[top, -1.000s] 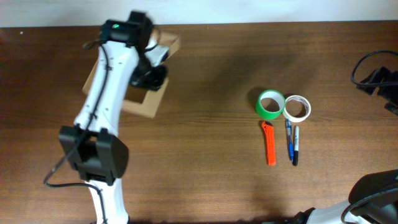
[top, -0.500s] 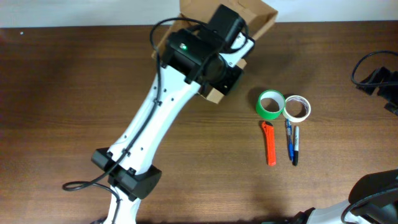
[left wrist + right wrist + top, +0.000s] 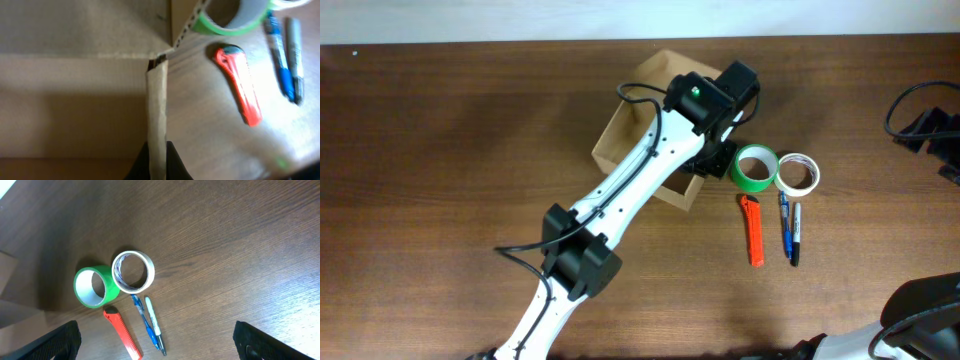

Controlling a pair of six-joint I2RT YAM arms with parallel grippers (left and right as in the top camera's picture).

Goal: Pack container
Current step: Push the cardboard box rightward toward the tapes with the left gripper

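The container [image 3: 628,128] has one side wall pinched in my left tool [image 3: 158,159]. Its fingers are closed to the thickness of the cardboard, one on each face. In the left wrist view the container [image 3: 75,95] shows its bare tan inside. It is held open-topped above the tabletop [image 3: 470,120], mid-table towards the far edge. Its right corner is just beside the green tape roll [image 3: 754,168], and I cannot tell if they touch. The white tape roll [image 3: 798,174] touches the green one. The orange cutter [image 3: 753,231], blue pen [image 3: 784,226] and black marker [image 3: 794,236] lie just nearer. My right tool [image 3: 156,332] hangs spread wide and holds nothing. Half a second ago the container was further back at the far edge, and a second ago it was far left. The small items have not moved.
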